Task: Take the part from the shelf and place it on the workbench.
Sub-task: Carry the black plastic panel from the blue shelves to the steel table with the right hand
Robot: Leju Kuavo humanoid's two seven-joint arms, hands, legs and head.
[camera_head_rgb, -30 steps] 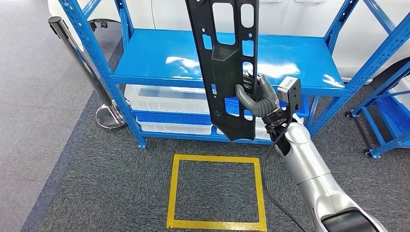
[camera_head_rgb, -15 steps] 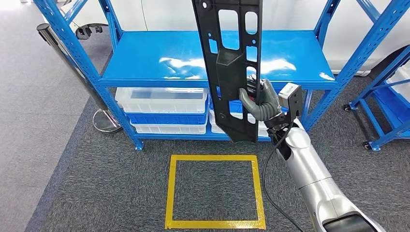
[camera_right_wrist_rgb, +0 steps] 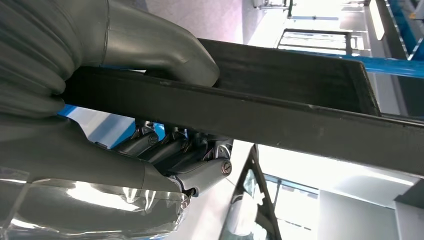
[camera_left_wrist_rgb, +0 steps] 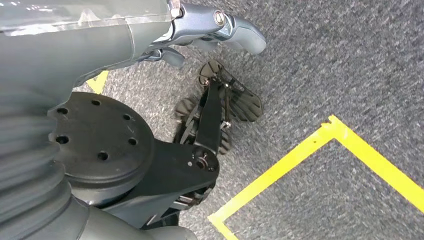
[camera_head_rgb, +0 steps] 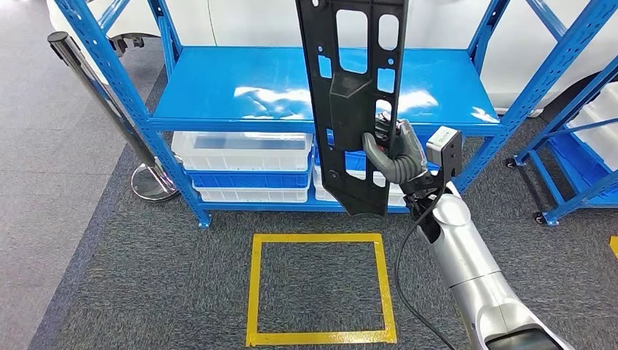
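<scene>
A blue shelf (camera_head_rgb: 240, 95) stands ahead on the grey carpet, its top board bare and shiny, with white and blue bins (camera_head_rgb: 244, 164) stacked on the level below. On the floor in front of it lies a yellow square (camera_head_rgb: 318, 288) of tape. A black post (camera_head_rgb: 102, 95) on a round foot stands just left of the shelf.

The part (camera_head_rgb: 355, 102), a long black panel with cut-out slots, is off the shelf and held upright in the air in front of it. The right hand (camera_head_rgb: 393, 153) grips it near its lower half, thumb across the front face and the other fingers (camera_right_wrist_rgb: 165, 150) wrapped behind the edge.

The left hand (camera_left_wrist_rgb: 215, 30) hangs low over the carpet; its fingers are spread open, not curled.

So the pick looks done. What is left, as I judge it, is the carry and the set-down; no workbench is visible here, so the robot likely has to turn or walk to reach it.
</scene>
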